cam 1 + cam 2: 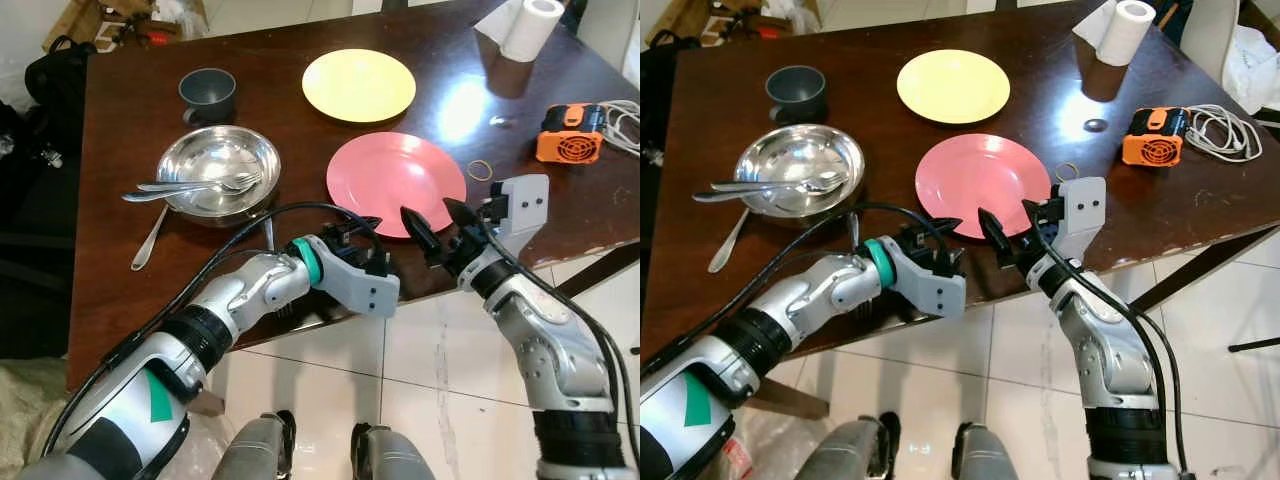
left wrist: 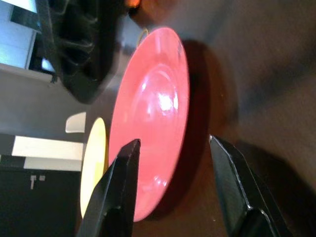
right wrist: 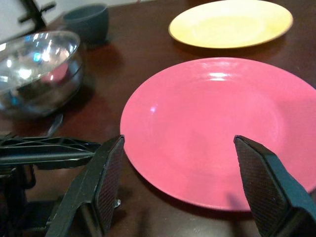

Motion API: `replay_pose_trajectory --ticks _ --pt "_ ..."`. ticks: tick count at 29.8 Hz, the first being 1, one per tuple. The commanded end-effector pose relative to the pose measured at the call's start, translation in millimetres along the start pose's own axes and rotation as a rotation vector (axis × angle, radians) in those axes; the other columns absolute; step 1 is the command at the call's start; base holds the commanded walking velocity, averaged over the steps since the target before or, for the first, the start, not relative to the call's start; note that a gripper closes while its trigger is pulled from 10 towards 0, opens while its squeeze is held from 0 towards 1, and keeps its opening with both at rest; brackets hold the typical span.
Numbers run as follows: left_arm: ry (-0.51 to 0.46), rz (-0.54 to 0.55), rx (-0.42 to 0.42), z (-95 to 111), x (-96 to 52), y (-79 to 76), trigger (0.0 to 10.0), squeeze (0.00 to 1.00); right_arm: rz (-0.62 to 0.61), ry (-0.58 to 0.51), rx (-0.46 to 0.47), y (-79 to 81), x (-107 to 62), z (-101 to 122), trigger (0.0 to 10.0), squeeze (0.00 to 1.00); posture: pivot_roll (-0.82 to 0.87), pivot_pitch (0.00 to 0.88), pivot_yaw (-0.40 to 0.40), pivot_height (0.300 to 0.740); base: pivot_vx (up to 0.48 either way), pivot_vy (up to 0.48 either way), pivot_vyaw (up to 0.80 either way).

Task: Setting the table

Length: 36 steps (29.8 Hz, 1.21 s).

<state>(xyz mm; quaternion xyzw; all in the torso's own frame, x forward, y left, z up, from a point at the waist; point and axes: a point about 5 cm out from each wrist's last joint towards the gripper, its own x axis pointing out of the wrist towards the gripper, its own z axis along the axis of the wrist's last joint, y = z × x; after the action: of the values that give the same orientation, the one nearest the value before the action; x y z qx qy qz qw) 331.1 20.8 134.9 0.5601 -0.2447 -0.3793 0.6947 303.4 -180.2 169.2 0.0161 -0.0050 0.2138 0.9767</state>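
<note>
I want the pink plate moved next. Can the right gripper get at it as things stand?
Probably yes. The right gripper, fingers open, sits at the table edge facing the pink plate, with nothing between them. The left gripper is beside it, also open.

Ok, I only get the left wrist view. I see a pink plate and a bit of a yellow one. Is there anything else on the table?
Observer: Yes. A shiny metal bowl sits to the robot's left of the pink plate, with a fork and a spoon resting across it.
Operator: Is there a cup too?
Observer: A dark grey cup stands on the far side of the bowl.
Operator: And where's the other gripper?
Observer: The right gripper is open at the table's near edge, pointing at the pink plate.
</note>
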Motion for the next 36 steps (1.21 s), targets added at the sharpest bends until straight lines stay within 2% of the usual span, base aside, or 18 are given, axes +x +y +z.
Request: replay_pose_trajectory --ticks 1,2,7,8,9,12,14,19,21,22,28,29,30,31,32,34,36 --pt "0.02 -0.036 0.025 -3.4 -1.4 -11.7 10.0 0.0 0.02 0.029 -0.054 -2.3 -0.6 -0.6 10.0 0.0 0.03 0.154 0.061 0.74 0.0 0.0 0.0" --pt "0.036 -0.046 0.03 -4.3 -0.7 -17.5 10.0 0.0 0.021 0.019 -0.098 -5.8 -1.9 6.5 10.0 0.0 0.03 0.154 0.061 0.74 0.0 0.0 0.0" --pt "0.04 -0.048 0.036 -4.0 0.4 -21.2 10.0 0.0 0.02 0.012 -0.12 -8.2 -3.4 11.3 10.0 0.0 0.02 0.155 0.057 0.74 0.0 0.0 0.0" --pt "0.05 -0.046 0.038 -2.0 3.6 -25.9 10.0 0.0 0.01 -0.006 -0.148 -10.8 -6.5 19.1 10.0 0.0 0.02 0.156 0.057 0.74 0.0 0.0 0.0" --pt "0.072 -0.012 0.043 4.4 14.8 -28.1 10.0 0.0 -0.018 -0.077 -0.188 -11.9 -14.5 37.5 10.0 0.0 0.01 0.152 0.06 0.74 0.0 0.0 0.0" --pt "0.079 0.002 0.047 6.4 18.4 -27.8 10.0 0.0 -0.025 -0.103 -0.198 -11.6 -16.8 43.2 10.0 0.0 0.01 0.152 0.06 0.74 0.0 0.0 0.0" --pt "0.085 0.045 0.058 11.1 27.3 -20.6 10.0 0.0 -0.028 -0.164 -0.173 -6.7 -18.7 52.7 10.0 0.0 0.0 0.147 0.067 0.74 0.0 0.0 0.0" --pt "0.083 0.068 0.069 13.5 31.8 -16.4 10.0 0.0 -0.028 -0.191 -0.159 -4.5 -18.6 56.2 10.0 0.0 0.0 0.147 0.067 0.74 0.0 0.0 0.0" --pt "0.091 0.081 0.088 14.7 36.2 -10.5 10.0 0.0 -0.031 -0.214 -0.15 -1.8 -17.9 59.3 10.0 0.0 0.0 0.142 0.084 0.74 0.0 0.0 0.0" --pt "0.131 0.101 0.13 12.2 41.6 0.2 10.0 0.0 -0.031 -0.251 -0.138 3.1 -17.3 64.6 10.0 0.0 0.0 0.14 0.089 0.74 0.0 0.0 0.0" --pt "0.168 0.118 0.165 5.8 42.0 7.0 10.0 0.0 -0.027 -0.27 -0.129 8.4 -17.1 67.3 10.0 0.0 0.0 0.137 0.1 0.74 0.0 0.0 0.0" --pt "0.166 0.142 0.175 5.8 42.3 9.0 4.5 0.0 -0.031 -0.268 -0.118 9.9 -18.0 65.2 10.0 0.0 0.0 0.136 0.102 0.74 0.0 0.0 0.0" --pt "0.166 0.142 0.175 5.8 42.3 9.0 4.5 0.0 -0.031 -0.268 -0.118 9.9 -18.0 65.2 10.0 0.0 0.0 0.136 0.102 0.74 0.0 0.0 0.0" --pt "0.162 0.158 0.184 6.4 42.8 10.3 2.5 0.0 -0.037 -0.263 -0.111 10.8 -18.7 62.6 10.0 0.0 0.0 0.134 0.105 0.74 0.0 0.0 0.0" --pt "0.162 0.158 0.184 6.4 42.8 10.3 2.5 0.0 -0.037 -0.263 -0.111 10.8 -18.7 62.6 10.0 0.0 0.0 0.134 0.105 0.74 0.0 0.0 0.0" --pt "0.135 0.143 0.213 9.7 44.0 7.5 0.0 0.0 -0.046 -0.256 -0.102 11.5 -20.0 59.1 10.0 0.0 0.0 0.13 0.106 0.74 0.0 0.0 0.0" --pt "0.102 0.109 0.249 12.3 43.8 2.1 0.0 0.0 -0.053 -0.255 -0.095 11.0 -21.0 58.0 10.0 0.0 0.0 0.127 0.108 0.74 0.0 0.0 0.0"
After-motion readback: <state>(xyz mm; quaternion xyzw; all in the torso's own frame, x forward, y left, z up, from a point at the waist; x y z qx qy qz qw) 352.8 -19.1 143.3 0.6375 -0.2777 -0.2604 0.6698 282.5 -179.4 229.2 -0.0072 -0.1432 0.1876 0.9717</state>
